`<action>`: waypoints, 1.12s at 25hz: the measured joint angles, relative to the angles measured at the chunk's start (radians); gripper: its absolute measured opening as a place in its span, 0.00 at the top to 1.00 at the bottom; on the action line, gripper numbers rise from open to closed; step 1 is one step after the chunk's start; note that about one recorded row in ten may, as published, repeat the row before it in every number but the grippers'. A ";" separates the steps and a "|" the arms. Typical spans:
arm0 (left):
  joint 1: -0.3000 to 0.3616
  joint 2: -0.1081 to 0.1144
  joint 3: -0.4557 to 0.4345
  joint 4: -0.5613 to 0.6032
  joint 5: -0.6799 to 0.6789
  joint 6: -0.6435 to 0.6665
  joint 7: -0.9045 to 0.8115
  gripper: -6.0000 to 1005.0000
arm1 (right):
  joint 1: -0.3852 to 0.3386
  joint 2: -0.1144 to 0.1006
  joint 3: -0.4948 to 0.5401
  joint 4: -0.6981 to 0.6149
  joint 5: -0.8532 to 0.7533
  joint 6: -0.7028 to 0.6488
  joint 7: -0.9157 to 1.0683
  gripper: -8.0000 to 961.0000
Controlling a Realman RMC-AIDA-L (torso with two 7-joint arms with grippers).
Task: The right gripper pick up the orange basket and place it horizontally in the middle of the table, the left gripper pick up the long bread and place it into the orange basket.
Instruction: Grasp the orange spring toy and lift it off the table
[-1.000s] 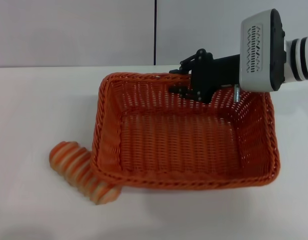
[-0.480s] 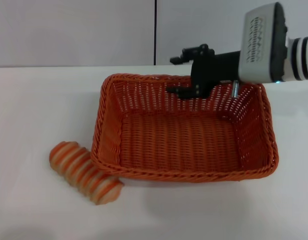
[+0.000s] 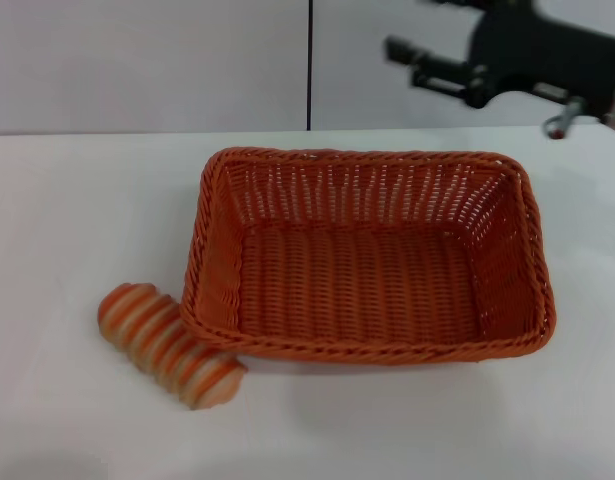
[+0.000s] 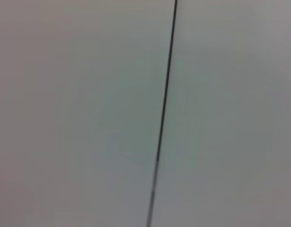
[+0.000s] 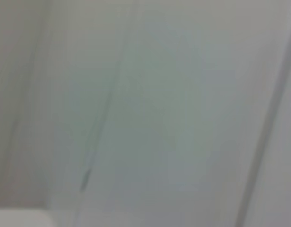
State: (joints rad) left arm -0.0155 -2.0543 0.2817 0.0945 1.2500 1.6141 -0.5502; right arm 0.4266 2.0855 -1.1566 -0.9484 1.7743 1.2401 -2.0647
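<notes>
The orange basket lies lengthwise across the middle of the white table, and nothing is inside it. The long bread, striped orange and cream, rests on the table against the basket's front-left corner. My right gripper is high above the basket's far right corner, well apart from it, open and holding nothing. The left gripper is out of view. Both wrist views show only a pale wall.
The white table stretches to the left of and in front of the basket. A grey wall with a dark vertical seam stands behind the table's far edge.
The right gripper has let go of the basket's far rim and risen up and to the right. The basket has settled flat. The bread has stayed put.
</notes>
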 joint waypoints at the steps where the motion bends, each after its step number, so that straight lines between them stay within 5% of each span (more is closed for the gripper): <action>1: 0.003 0.002 0.028 0.052 0.010 -0.009 -0.101 0.28 | -0.033 0.001 -0.003 -0.014 0.033 -0.003 -0.001 0.30; 5: 0.011 0.014 0.107 0.278 0.128 -0.037 -0.455 0.29 | -0.120 0.001 -0.005 0.010 0.159 0.000 -0.041 0.30; 10: -0.029 0.059 0.122 0.529 0.375 -0.016 -0.844 0.29 | -0.202 -0.001 0.007 0.102 0.329 0.047 -0.151 0.30; 16: -0.151 0.097 0.126 0.659 0.640 0.051 -1.084 0.29 | -0.225 -0.004 0.082 0.235 0.378 0.135 -0.209 0.30; 23: -0.335 0.053 0.186 0.807 1.036 0.053 -1.182 0.29 | -0.228 -0.007 0.201 0.360 0.379 0.225 -0.245 0.30; 28: -0.411 0.042 0.195 0.825 1.133 0.042 -1.151 0.30 | -0.233 -0.009 0.244 0.393 0.376 0.237 -0.251 0.30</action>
State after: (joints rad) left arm -0.4264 -2.0122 0.4767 0.9192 2.3834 1.6563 -1.7016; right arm 0.1931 2.0763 -0.9125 -0.5551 2.1504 1.4768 -2.3160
